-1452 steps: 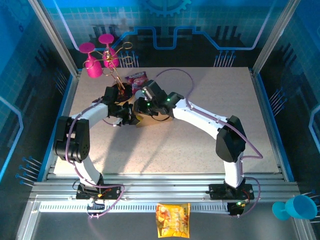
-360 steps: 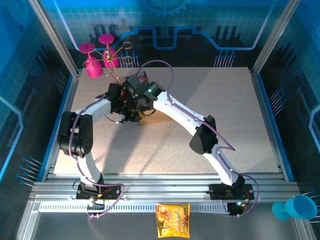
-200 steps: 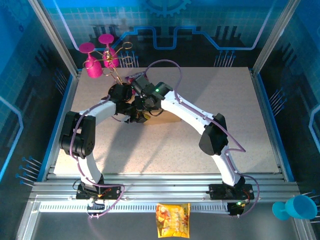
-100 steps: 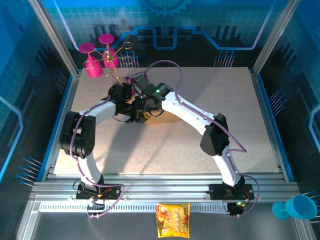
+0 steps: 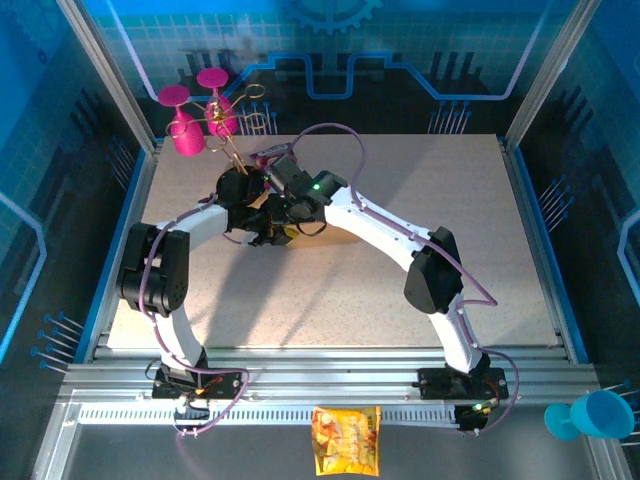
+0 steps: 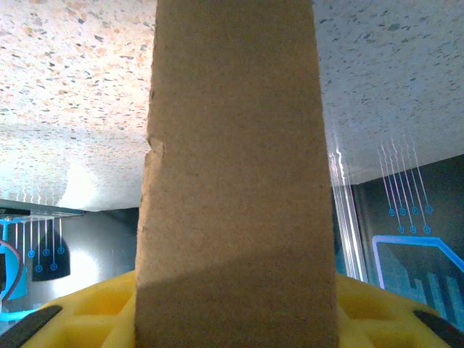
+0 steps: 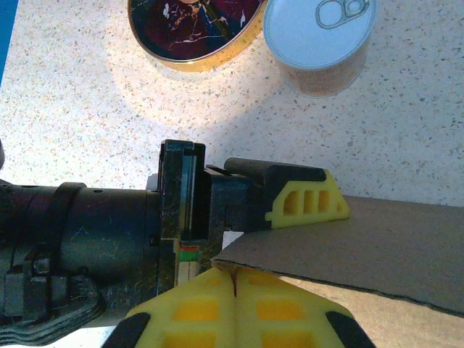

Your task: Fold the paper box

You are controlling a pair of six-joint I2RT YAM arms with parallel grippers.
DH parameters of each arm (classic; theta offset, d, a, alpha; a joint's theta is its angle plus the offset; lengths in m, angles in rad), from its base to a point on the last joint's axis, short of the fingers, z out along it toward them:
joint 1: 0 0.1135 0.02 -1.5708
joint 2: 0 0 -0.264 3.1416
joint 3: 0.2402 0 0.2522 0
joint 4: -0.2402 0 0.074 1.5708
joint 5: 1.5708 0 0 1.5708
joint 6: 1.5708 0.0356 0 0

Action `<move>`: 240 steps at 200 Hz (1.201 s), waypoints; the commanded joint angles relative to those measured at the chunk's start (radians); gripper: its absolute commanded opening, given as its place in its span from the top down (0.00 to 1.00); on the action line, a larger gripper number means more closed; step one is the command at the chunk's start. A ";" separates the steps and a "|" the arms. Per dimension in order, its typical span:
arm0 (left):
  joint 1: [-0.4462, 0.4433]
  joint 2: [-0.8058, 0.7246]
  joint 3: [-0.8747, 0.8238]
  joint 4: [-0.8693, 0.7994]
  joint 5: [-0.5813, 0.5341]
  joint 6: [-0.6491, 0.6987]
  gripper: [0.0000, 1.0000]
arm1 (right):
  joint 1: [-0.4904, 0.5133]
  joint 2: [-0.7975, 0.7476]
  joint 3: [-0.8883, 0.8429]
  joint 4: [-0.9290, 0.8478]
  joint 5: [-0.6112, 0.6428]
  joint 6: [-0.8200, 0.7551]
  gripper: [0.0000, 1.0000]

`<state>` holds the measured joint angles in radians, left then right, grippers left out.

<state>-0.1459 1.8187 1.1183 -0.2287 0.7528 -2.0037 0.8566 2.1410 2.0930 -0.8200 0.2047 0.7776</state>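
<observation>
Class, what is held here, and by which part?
Left gripper grips the paper box by its edge; right gripper, shut, meets its corner, hold unclear.

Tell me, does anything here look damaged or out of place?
Two things. The paper box has a small nick in one long edge, seen from the left wrist camera. And an orange-yellow snack packet lies off the table, on the metal ledge below the arm bases in the overhead view.
</observation>
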 commanded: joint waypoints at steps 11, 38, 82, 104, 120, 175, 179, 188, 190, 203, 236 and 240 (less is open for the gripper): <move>0.037 0.021 -0.027 -0.022 -0.043 -0.191 0.52 | -0.027 -0.016 -0.025 -0.082 0.070 0.012 1.00; 0.038 0.018 -0.015 -0.032 -0.042 -0.190 0.50 | -0.033 -0.018 -0.029 -0.080 0.067 0.014 1.00; 0.039 0.035 -0.007 -0.022 -0.044 -0.189 0.49 | -0.038 -0.020 -0.030 -0.074 0.055 0.012 1.00; 0.033 0.050 0.016 -0.018 -0.037 -0.184 0.44 | -0.042 -0.018 -0.031 -0.073 0.050 0.015 1.00; 0.027 0.058 0.039 -0.015 -0.028 -0.182 0.28 | -0.044 -0.018 -0.031 -0.076 0.046 0.023 1.00; 0.024 0.057 0.074 -0.048 -0.020 -0.161 0.01 | -0.048 -0.032 -0.025 -0.073 0.027 0.032 1.00; 0.024 0.058 0.075 -0.046 -0.021 -0.161 0.01 | -0.048 -0.032 -0.025 -0.073 0.025 0.032 1.00; 0.022 0.064 0.080 -0.038 -0.022 -0.158 0.01 | -0.049 -0.030 -0.024 -0.073 0.022 0.034 1.00; 0.022 0.067 0.082 -0.035 -0.021 -0.158 0.01 | -0.049 -0.030 -0.023 -0.074 0.022 0.034 1.00; 0.017 0.088 0.094 -0.012 -0.007 -0.155 0.03 | -0.049 -0.029 -0.022 -0.072 0.022 0.033 1.00; -0.004 0.099 0.104 -0.011 -0.018 -0.154 0.20 | -0.049 -0.026 -0.022 -0.071 0.016 0.034 1.00; -0.006 0.097 0.104 -0.011 -0.019 -0.156 0.22 | -0.050 -0.026 -0.021 -0.070 0.015 0.034 1.00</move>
<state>-0.1341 1.9068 1.1992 -0.2310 0.7158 -2.0037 0.8234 2.1361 2.0872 -0.8368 0.2279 0.7959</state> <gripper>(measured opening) 0.823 0.055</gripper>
